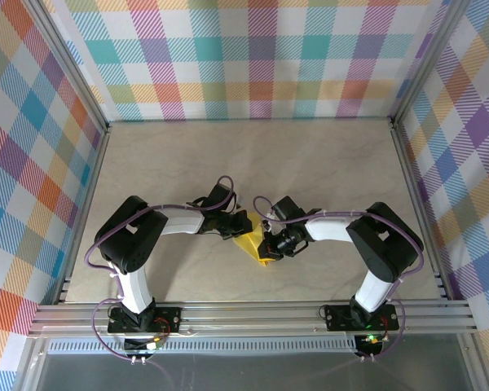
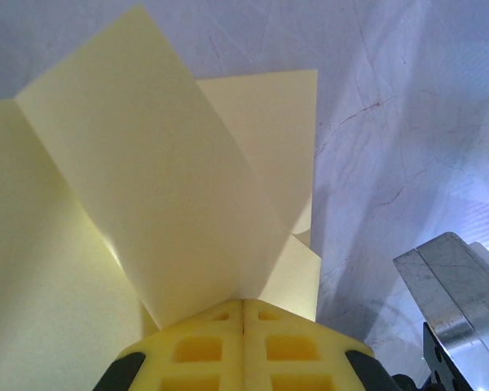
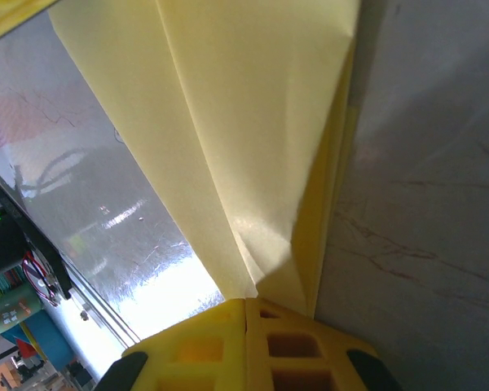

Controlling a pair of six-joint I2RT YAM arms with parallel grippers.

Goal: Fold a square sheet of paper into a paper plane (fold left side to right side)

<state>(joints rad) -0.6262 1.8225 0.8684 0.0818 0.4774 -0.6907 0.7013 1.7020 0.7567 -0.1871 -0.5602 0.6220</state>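
The worktop (image 1: 310, 163) is a pale beige slab with faint marble veins. Up close, its surface (image 2: 407, 122) looks glossy, with thin reddish lines running through it. Plaid walls enclose it on three sides: a back wall (image 1: 253, 57), a left wall (image 1: 24, 163) and a right wall (image 1: 473, 122), all checked in teal, purple, orange and yellow. Slanting metal posts (image 1: 73, 65) mark the back corners. Ribbed aluminium rails (image 1: 253, 314) run along the near edge.
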